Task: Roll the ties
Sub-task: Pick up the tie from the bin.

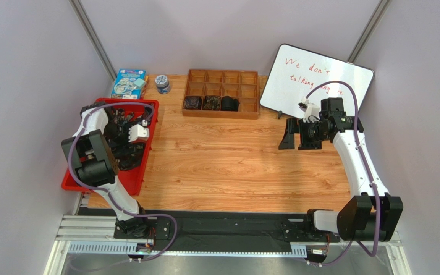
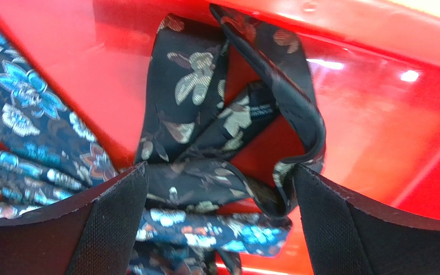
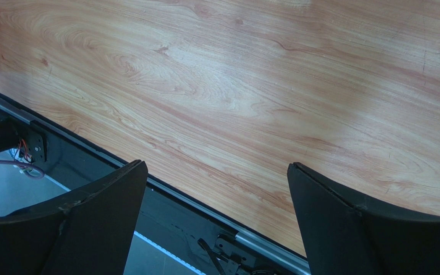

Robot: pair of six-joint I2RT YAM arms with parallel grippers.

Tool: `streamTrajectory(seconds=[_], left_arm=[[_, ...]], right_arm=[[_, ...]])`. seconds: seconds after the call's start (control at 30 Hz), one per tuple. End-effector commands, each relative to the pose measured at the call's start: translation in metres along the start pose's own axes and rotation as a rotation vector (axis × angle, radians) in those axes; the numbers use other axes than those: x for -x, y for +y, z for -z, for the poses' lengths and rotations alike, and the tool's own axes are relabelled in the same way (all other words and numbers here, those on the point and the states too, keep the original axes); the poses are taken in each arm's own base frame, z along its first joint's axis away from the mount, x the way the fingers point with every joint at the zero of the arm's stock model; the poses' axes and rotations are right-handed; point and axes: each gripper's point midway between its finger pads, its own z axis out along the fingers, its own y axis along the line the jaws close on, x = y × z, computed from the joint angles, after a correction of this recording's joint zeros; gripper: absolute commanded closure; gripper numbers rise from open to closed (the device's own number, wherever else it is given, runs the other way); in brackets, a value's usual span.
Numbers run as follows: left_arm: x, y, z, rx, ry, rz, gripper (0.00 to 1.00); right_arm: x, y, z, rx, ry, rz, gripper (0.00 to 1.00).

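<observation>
Loose ties (image 1: 126, 150) lie heaped in the red bin (image 1: 147, 150) at the left. My left gripper (image 1: 123, 121) is down inside the bin, open. In the left wrist view its jaws stand wide apart around a folded dark tie with pale flowers (image 2: 216, 123), with a blue-flowered tie (image 2: 222, 232) just below it; the gripper (image 2: 219, 197) is not closed on either. Three rolled ties (image 1: 210, 103) sit in the wooden divider tray (image 1: 223, 77). My right gripper (image 1: 294, 136) hangs open and empty above the table, and the right wrist view (image 3: 216, 195) shows bare wood and the black rail at the table edge between its jaws.
A whiteboard (image 1: 317, 80) with red writing leans at the back right, close behind the right arm. A blue box (image 1: 128, 83) and a small jar (image 1: 162, 83) stand at the back left. The black rail (image 1: 222, 226) runs along the near table edge.
</observation>
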Motion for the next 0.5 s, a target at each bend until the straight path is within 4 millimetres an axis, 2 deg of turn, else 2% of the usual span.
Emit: streamTrajectory(seconds=[0.0,0.3,0.4,0.43,0.47], left_arm=[[0.001,0.018,-0.017,0.005,-0.055,-0.079,0.01],[-0.010,0.008,-0.061,-0.106,-0.054,-0.062,0.00],[-0.016,0.005,-0.066,-0.133,-0.037,-0.053,0.19],[-0.016,0.004,-0.066,-0.140,-0.032,-0.052,0.36],[-0.014,0.003,-0.064,-0.142,-0.035,-0.048,0.44]], right_arm=[[0.016,0.002,0.005,0.005,-0.025,0.033,0.00],[0.014,-0.006,0.001,-0.031,-0.002,0.025,0.00],[0.014,-0.007,0.002,-0.035,0.001,0.024,0.00],[0.015,-0.007,0.002,-0.036,0.000,0.026,0.00],[0.016,-0.006,0.003,-0.036,-0.003,0.024,0.00]])
